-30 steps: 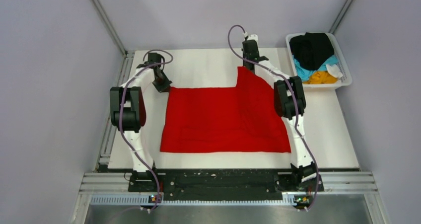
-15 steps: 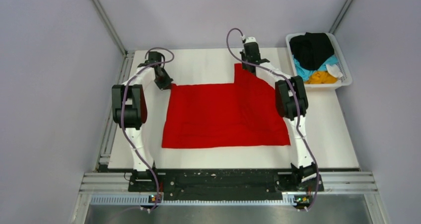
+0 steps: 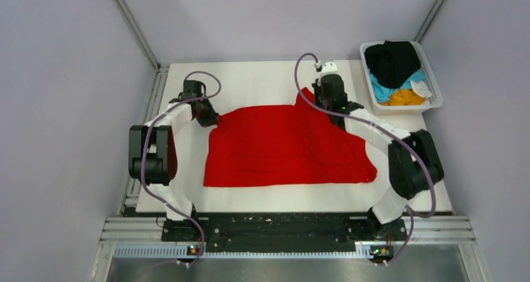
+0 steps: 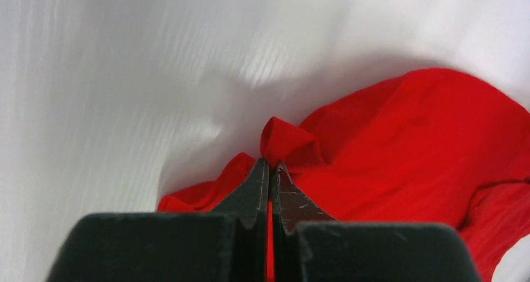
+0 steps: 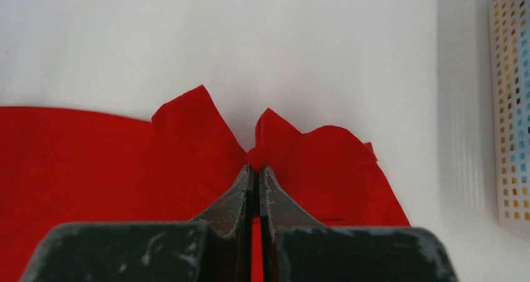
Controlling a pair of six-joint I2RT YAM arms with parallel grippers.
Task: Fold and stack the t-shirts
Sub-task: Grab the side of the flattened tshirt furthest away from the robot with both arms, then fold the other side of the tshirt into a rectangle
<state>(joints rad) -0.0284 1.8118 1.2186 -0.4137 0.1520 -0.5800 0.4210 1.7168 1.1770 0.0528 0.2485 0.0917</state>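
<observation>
A bright red t-shirt (image 3: 284, 147) lies spread over the middle of the white table (image 3: 250, 82). My left gripper (image 3: 211, 118) is shut on its far left corner; in the left wrist view red cloth (image 4: 400, 144) bunches up at the closed gripper tips (image 4: 270, 163). My right gripper (image 3: 315, 100) is shut on the far right corner, which is lifted into a peak. The right wrist view shows the red cloth (image 5: 94, 163) pinched at the gripper tips (image 5: 254, 168). Black, light blue and orange-yellow t-shirts (image 3: 394, 66) are heaped in the basket.
A white plastic basket (image 3: 434, 93) stands at the far right corner of the table; its perforated wall (image 5: 509, 107) shows at the right edge of the right wrist view. Grey walls close in the table on three sides.
Both grippers have pulled the shirt's far edge toward the near side. The right arm has swung its elbow out to the right, and the shirt's right side has skewed and wrinkled.
</observation>
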